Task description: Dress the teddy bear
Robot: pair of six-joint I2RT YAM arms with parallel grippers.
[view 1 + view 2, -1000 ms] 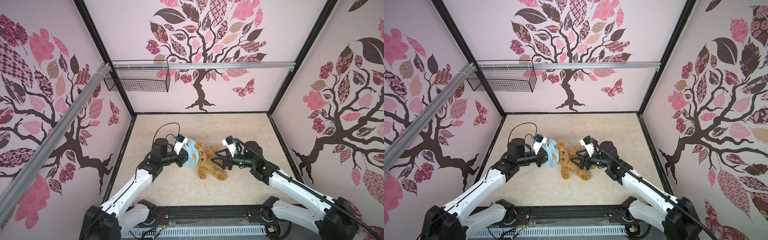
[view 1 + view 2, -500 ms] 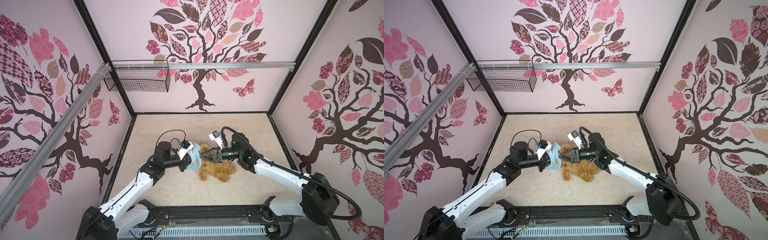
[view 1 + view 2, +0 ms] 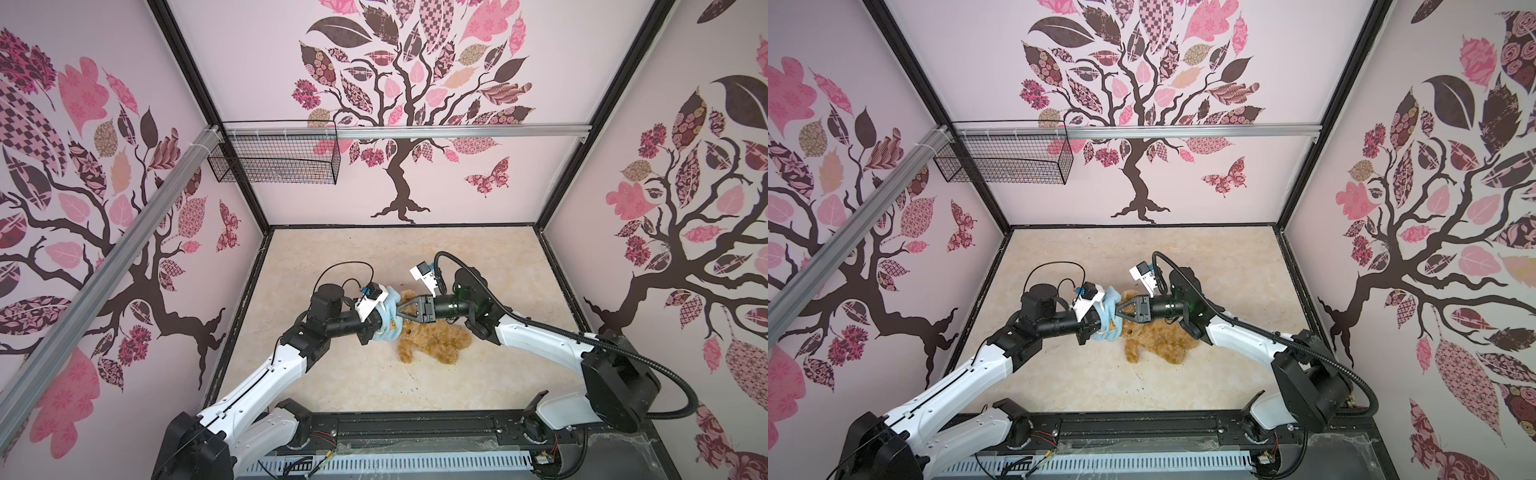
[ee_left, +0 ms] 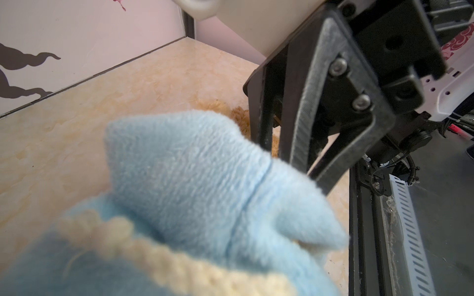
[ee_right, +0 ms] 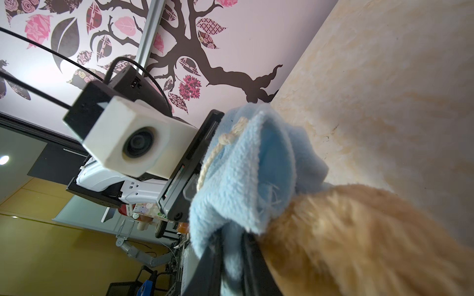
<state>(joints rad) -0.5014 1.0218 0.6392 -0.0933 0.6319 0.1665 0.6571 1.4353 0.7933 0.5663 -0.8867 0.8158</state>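
My left gripper (image 3: 380,327) is clamped on the light-blue shirt (image 3: 390,311), holding it at the teddy bear (image 3: 436,341)'s head. My right gripper (image 3: 400,311) pinches the shirt's facing edge, I judge to spread the opening. The teddy bear lies near the middle of the tabletop (image 3: 332,257).

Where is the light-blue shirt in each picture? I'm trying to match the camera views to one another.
Top view: light-blue shirt at mid-floor, against the teddy bear's head.
Top view: same spot, bear to its right.
Left wrist: fills the near foreground; bear fur shows just behind.
Right wrist: bunched mid-picture, bear fur nearer the camera.
Shared landmark: the teddy bear.
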